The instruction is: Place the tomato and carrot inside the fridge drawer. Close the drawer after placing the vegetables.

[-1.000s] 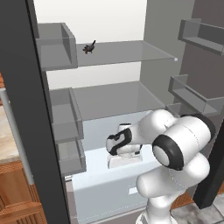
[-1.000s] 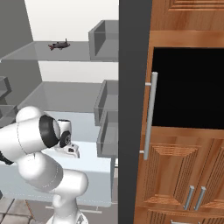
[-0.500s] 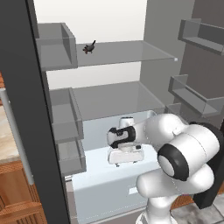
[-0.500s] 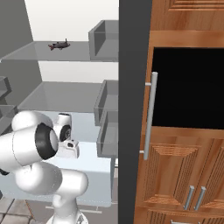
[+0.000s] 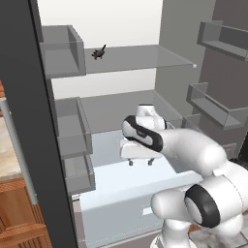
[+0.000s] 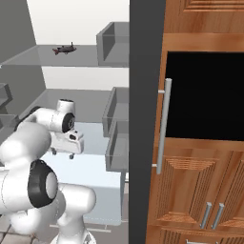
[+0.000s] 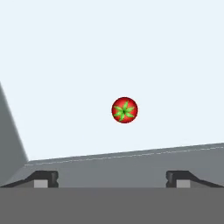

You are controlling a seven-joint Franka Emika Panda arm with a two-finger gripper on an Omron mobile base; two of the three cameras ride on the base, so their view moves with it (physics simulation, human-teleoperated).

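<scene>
Tomato (image 7: 124, 110) lies on the drawer (image 7: 109, 52) floor in your hand view, at twelve o'clock from the empty, wide-open gripper (image 7: 111, 178). The arm has lifted the gripper higher above the drawer since earlier.

An open fridge (image 5: 121, 97) is seen, its back wall white and its side walls grey. A glass shelf (image 5: 140, 57) is fitted high inside, and a small dark object (image 5: 99, 52) is set on it near the back. Clear grey bins (image 5: 65, 53) are hung on the left door, and further bins (image 5: 215, 109) on the right door. In the right base view, a dark door edge (image 6: 143, 119) is flanked by wooden cabinets (image 6: 200, 200) with metal handles (image 6: 163, 126), and a black recess (image 6: 207, 95) is set into them. The whole is evenly lit, without hard shadows.
</scene>
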